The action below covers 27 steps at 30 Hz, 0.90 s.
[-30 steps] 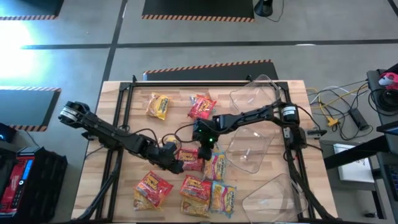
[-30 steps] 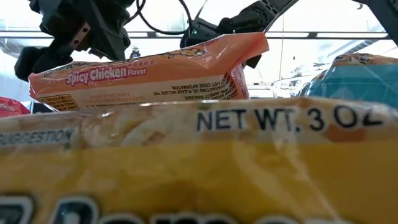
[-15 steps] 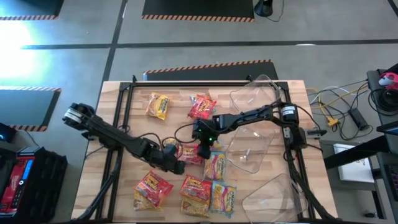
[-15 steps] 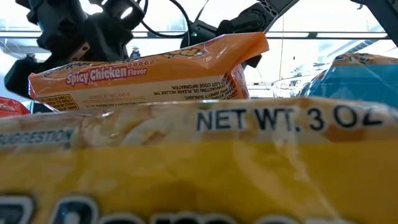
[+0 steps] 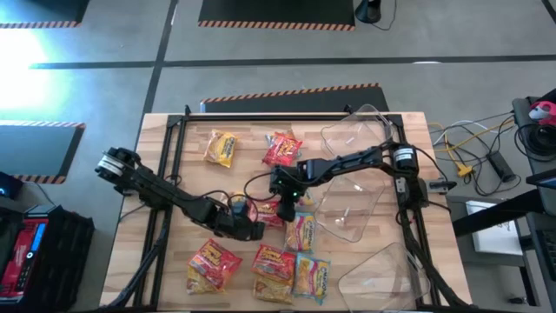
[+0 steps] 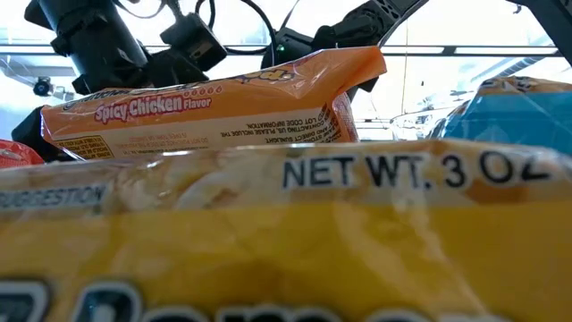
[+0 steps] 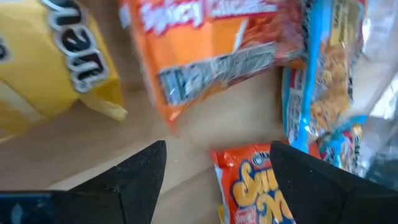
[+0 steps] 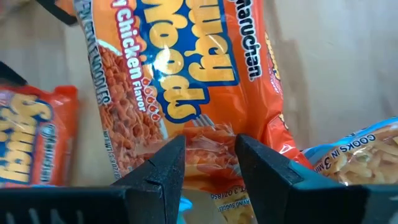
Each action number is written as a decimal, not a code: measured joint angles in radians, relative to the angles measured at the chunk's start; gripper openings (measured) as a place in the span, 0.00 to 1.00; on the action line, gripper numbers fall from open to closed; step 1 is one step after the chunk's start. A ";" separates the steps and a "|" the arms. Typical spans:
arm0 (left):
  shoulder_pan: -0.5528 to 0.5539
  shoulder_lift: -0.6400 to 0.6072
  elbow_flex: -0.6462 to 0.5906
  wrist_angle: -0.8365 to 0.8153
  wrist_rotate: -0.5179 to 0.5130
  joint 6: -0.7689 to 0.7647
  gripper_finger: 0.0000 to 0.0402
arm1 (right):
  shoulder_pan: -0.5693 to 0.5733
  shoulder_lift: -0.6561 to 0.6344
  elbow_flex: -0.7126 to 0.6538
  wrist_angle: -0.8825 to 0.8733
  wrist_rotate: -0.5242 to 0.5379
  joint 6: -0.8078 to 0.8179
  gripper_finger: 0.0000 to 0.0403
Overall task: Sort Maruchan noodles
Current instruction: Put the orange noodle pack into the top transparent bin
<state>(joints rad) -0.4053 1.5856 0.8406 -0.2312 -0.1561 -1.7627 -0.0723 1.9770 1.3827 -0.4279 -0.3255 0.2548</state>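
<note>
Noodles [image 5: 287,265]: crinkly orange, yellow, blue packets, lower centre. Right gripper [image 8: 208,163] pinched orange Spicy Chicken packet [image 8: 180,81]; left gripper [image 7: 217,171] gaped empty.

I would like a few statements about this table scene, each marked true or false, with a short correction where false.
1. The right gripper is closed on an orange Spicy Chicken packet. True.
2. The left gripper holds a yellow packet. False: its fingers stand open and empty, above the wooden table.
3. A yellow packet lies alone near the far left part of the table. True.
4. All packets already lie inside the clear tubs. False: the packets lie on the table, beside the tubs.
5. A light blue packet lies near the front edge. True.
</note>
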 joint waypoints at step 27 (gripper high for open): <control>0.028 0.000 -0.164 0.170 -0.394 -0.394 0.67 | -0.004 0.001 -0.002 -0.038 0.041 -0.120 0.17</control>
<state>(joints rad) -0.3774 1.5852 0.6765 -0.0615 -0.5504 -2.1563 -0.0761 1.9778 1.3804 -0.4663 -0.2848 0.1349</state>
